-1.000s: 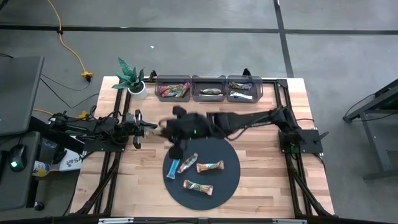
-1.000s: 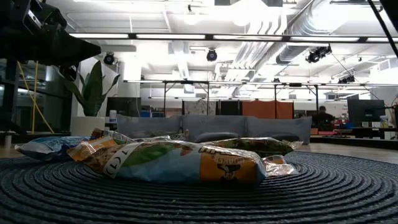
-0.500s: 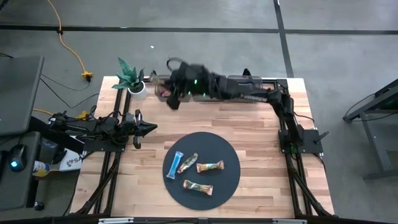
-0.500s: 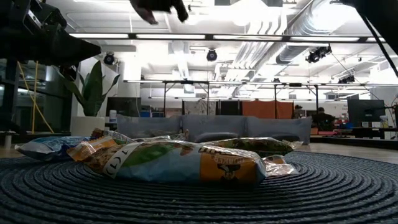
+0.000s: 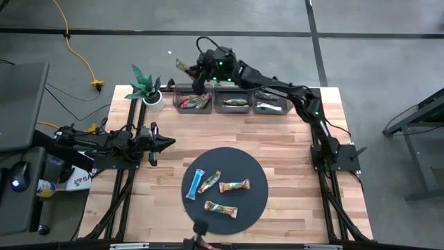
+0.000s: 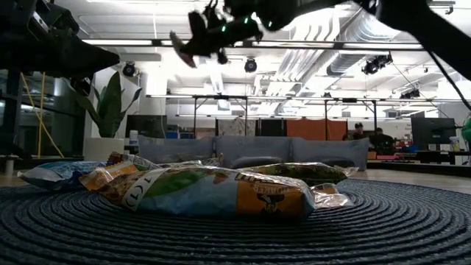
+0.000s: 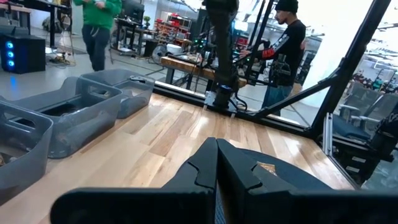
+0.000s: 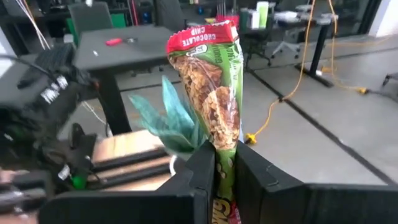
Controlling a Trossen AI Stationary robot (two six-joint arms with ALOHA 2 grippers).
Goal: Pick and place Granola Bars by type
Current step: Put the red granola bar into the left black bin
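Observation:
My right gripper (image 5: 196, 71) is high above the table's far edge, beyond the left clear bin (image 5: 194, 101). It is shut on a green granola bar with a red end (image 8: 214, 87), which also shows in the high view (image 5: 182, 67). A light blue bar (image 5: 195, 184) and three multicolour bars (image 5: 234, 186) lie flat on the dark round disc (image 5: 250, 167). Each of the three bins holds bars. My left gripper (image 5: 165, 142) is shut and empty, low over the table's left side. My right gripper pinches the green bar between its two fingers at one end of the wrapper (image 8: 224, 152). The bar's long side runs on along the fingers and sticks out past them, red end (image 8: 202, 36) foremost. The bar is lifted clear, above the table's far edge.
A potted plant (image 5: 144, 87) stands at the far left corner beside the bins. The middle bin (image 5: 233, 103) and right bin (image 5: 272, 101) line the far edge. People stand in the room beyond the table (image 7: 283, 50). Bare wood lies between the disc and the bins.
My right gripper has gone from the disc's far left rim toward the table's far edge, over the left bin and past it, rising as it went. It has stayed shut on the green bar. The bars on the disc have not moved.

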